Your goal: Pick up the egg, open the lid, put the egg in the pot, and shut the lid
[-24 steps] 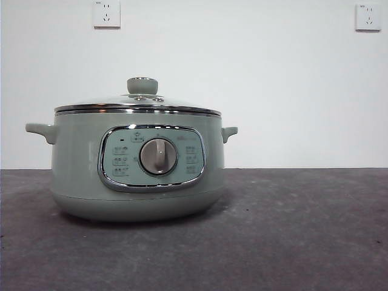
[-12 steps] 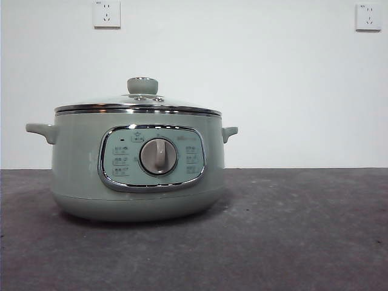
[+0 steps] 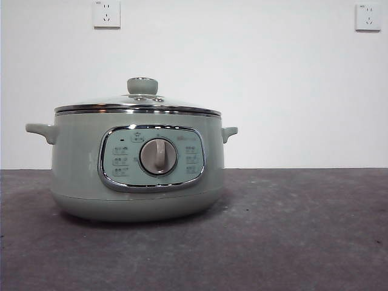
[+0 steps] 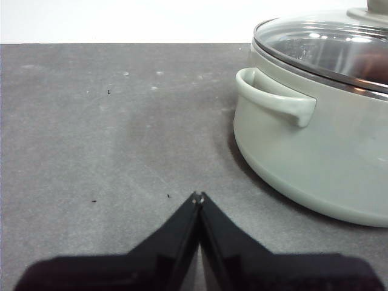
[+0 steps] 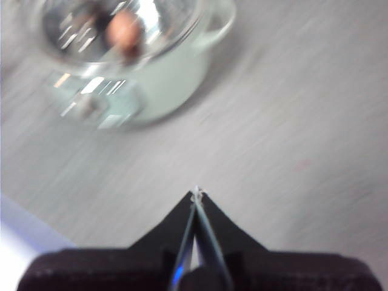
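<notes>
The sage-green pot stands left of centre on the table, its dial facing the front view. The glass lid sits shut on it, with its green knob on top. In the blurred right wrist view a reddish-brown egg shows through the lid, inside the pot. My right gripper is shut and empty, high above the table and away from the pot. My left gripper is shut and empty, low beside the pot, on the side of its handle.
The dark grey table runs back to a white wall with two sockets. Neither arm shows in the front view.
</notes>
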Available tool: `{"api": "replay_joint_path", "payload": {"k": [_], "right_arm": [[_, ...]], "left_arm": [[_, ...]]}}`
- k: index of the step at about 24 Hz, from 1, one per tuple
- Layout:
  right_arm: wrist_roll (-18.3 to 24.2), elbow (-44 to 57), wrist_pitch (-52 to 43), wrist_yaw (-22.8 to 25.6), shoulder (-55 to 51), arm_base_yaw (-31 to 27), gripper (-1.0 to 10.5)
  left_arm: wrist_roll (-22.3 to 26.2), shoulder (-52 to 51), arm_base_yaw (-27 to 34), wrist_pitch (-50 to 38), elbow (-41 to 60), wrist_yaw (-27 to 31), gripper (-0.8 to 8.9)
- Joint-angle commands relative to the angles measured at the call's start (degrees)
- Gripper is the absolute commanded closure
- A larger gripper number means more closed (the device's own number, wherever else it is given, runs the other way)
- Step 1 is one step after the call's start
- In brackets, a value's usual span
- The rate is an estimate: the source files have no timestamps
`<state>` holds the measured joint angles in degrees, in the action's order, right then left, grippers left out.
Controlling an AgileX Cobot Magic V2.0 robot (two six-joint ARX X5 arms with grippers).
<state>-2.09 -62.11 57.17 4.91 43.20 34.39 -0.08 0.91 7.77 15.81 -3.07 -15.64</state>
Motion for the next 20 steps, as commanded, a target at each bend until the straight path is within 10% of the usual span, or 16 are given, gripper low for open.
{"api": "replay_joint_path", "payload": {"k": [1, 10, 20], "right_arm": [[2.34, 1.51, -6.38, 1.7, -3.19, -3.96, 9.5], [3.76, 31.3, -36.46, -0.04, -26.93, -28.48, 9.5], [3.58, 52.92, -49.57, 0.02, -38.53, -31.15, 9.5]], "left_arm": [[-0.35, 0.02, 0.17, -0.35, 0.5, -0.15, 8.17], [-0.35, 0.02, 0.17, -0.31, 0.5, -0.17, 8.17], [-0.35, 0.02, 0.17, -0.31, 0.5, -0.15, 8.17]]}}
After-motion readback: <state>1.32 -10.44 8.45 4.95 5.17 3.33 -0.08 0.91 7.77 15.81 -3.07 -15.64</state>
